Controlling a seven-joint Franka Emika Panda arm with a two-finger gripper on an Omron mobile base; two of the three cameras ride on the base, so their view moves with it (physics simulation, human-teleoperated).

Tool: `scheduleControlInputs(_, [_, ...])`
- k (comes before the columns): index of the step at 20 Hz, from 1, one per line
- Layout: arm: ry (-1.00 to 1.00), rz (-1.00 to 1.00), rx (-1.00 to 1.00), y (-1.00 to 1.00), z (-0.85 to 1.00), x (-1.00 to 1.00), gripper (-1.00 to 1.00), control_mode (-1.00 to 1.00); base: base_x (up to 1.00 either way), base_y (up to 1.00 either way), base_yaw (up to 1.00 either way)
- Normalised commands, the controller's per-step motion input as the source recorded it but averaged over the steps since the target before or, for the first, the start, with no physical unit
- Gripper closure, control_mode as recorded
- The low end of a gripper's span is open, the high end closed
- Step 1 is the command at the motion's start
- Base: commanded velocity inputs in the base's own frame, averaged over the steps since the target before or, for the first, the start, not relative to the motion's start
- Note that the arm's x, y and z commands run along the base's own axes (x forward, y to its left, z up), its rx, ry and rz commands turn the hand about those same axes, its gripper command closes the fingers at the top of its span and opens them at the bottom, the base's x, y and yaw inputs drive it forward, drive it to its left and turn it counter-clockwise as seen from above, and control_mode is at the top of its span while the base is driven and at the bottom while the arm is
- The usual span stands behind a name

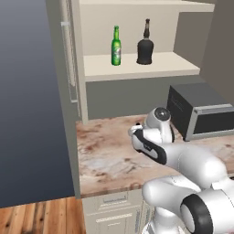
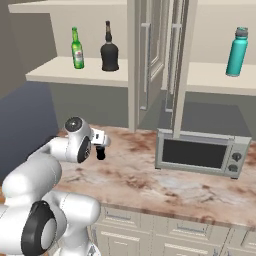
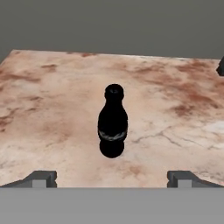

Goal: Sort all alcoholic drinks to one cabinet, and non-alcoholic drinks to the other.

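Note:
A small slim black cola bottle (image 3: 113, 124) stands upright on the marble counter (image 3: 52, 96), ahead of my gripper (image 3: 113, 177) and centred between its fingers. The fingers are spread wide with nothing between them, and they are clear of the bottle. The gripper (image 2: 101, 149) hangs low over the counter's left part. A green beer bottle (image 1: 116, 45) and a squat black bottle (image 1: 145, 45) stand side by side on the left cabinet's shelf (image 1: 137, 68). In the right cabinet, a teal bottle (image 2: 236, 52) with a grey cap stands on the shelf.
A grey toaster oven (image 2: 200, 152) sits on the counter to the right of the gripper. Open cabinet doors (image 2: 150, 60) hang between the two cabinets. The counter's left end (image 1: 78, 155) drops off beside a tall panel.

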Motion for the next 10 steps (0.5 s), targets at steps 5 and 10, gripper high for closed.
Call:
scheduleControlInputs(5, [0.0, 0.0, 0.0, 0.0, -0.11, 0.18, -1.0, -1.0, 0.0, 0.0, 0.0])
scheduleControlInputs(10, [0.0, 0.0, 0.0, 0.0, -0.12, 0.14, -1.0, -1.0, 0.0, 0.0, 0.0])
